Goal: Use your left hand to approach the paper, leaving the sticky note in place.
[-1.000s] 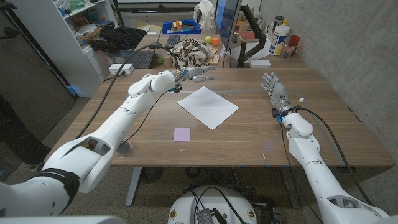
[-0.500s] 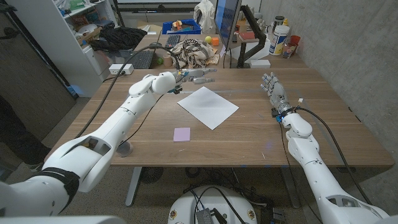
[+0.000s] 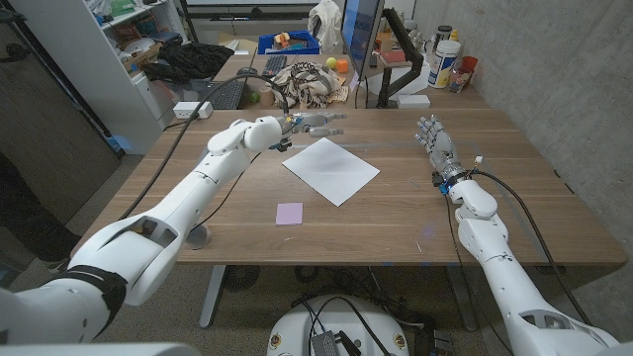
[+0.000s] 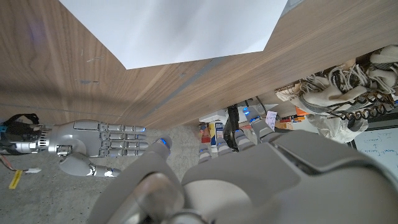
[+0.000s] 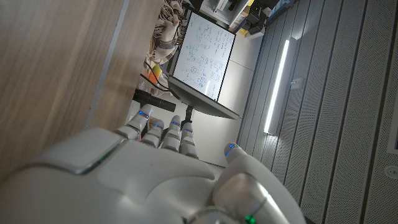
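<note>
- The left hand has its fingers spread and empty, hovering past the paper's far corner.
- Judgement: lower gently toward the paper on the bench, staying well clear of the sticky note on the near side.
- The right hand, fingers extended and empty, waits apart.
- The left hand has edged slightly rightward since earlier.
</note>
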`<state>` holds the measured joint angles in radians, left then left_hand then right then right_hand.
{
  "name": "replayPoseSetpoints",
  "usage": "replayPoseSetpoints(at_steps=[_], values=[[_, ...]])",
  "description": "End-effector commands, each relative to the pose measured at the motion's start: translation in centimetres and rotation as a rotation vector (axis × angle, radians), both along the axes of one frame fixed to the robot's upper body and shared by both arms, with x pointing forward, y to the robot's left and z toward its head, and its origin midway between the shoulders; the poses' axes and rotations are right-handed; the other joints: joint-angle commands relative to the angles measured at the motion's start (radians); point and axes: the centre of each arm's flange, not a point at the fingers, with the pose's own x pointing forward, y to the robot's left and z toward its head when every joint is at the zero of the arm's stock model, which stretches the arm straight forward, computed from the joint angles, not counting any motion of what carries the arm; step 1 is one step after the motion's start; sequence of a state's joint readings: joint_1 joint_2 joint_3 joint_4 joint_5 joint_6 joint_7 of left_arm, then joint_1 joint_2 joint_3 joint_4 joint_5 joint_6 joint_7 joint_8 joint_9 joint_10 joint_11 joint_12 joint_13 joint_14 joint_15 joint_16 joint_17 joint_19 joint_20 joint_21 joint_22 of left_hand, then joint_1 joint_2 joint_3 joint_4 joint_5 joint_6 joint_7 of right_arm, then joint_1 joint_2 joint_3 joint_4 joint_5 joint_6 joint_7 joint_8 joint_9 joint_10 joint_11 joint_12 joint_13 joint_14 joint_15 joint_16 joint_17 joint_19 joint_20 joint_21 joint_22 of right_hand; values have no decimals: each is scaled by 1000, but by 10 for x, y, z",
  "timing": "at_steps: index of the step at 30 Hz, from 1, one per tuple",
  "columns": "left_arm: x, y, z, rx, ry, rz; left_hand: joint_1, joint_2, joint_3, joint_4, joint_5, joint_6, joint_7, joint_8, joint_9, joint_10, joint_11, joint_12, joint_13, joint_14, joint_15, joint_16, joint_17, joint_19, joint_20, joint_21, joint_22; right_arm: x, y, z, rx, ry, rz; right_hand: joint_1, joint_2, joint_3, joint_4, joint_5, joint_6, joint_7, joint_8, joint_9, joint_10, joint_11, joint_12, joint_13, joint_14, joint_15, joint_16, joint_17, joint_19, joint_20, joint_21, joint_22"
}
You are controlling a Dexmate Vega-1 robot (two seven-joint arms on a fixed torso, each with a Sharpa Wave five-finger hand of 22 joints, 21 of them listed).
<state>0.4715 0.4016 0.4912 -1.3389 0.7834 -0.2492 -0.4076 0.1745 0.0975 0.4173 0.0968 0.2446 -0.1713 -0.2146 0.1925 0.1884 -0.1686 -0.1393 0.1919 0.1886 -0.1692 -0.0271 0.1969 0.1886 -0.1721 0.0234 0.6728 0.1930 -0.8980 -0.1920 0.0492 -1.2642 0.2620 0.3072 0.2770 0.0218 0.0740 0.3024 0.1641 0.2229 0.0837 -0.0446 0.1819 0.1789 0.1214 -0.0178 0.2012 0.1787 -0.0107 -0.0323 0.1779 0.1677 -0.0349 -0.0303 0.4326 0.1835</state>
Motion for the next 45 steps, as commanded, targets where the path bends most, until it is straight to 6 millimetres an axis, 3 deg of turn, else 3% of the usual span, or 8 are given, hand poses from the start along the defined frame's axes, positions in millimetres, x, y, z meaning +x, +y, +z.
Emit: replayPoseSetpoints(at_steps=[1,22,45], values=[[1,-5,-5,31,7,10,4,5,3,5,4,-142,-7,7,6,-126,-2,6,2,-155,-10,2,1,-189,6,-4,5,1,-2,-3,1,6,2,6,60,5,-4,8,7,-6,5,3,4,-2,3,2,1,-24,1,3,6,-36,-2,5],[1,-10,-16,73,19,28,10,9,2,7,5,-125,-7,15,7,-113,-3,10,3,-156,-12,3,1,-192,7,-6,6,2,-4,-5,-3,10,8,6,59,5,-4,8,6,-6,5,3,4,-2,2,2,1,-24,1,3,7,-37,-4,5],[4,-1,-26,123,34,62,25,17,5,6,6,-87,-7,29,11,-80,-7,18,4,-155,-25,5,-1,-189,-1,-8,6,7,5,-3,-15,15,20,6,60,5,-4,8,6,-7,6,3,3,-2,2,2,2,-23,1,3,8,-37,-7,5]])
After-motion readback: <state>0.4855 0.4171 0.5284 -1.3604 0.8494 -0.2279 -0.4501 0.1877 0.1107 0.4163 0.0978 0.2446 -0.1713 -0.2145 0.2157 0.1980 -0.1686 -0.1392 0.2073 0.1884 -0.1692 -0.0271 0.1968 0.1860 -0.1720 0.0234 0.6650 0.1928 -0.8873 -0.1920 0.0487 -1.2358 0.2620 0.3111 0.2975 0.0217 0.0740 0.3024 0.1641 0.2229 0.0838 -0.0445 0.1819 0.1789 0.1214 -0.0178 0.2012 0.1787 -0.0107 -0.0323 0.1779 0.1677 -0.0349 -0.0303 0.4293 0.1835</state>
